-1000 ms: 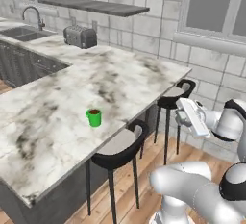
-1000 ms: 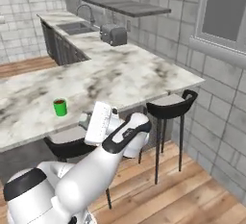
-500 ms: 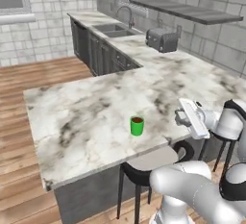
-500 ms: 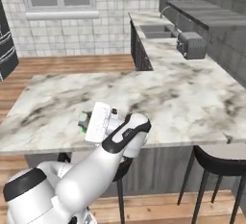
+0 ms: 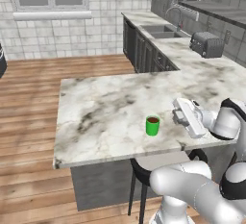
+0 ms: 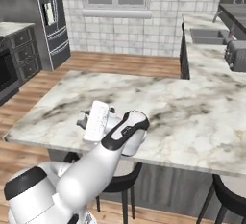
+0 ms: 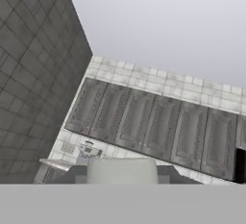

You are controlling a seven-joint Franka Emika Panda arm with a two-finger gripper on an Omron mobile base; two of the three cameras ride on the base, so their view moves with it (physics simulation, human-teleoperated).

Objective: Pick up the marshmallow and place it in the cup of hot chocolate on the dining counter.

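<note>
The bright green cup of hot chocolate stands near the front edge of the dining counter, brown liquid at its rim. My gripper hovers over the counter just right of the cup, at about rim height, and is tilted upward. From the other side the gripper hangs over the counter's near edge. In the hand view an off-white block, the marshmallow, sits between the dark fingertips, so the gripper is shut on it. Beyond it are wall cabinets and ceiling.
A black stool stands under the counter's front edge, and another stool at the lower right. A toaster and a sink sit on the back kitchen top. A dark fridge is at the far left.
The whole scene has swung in both base views because the base turned to its left. The arm keeps its pose, and the cup now lies closer to the gripper.
</note>
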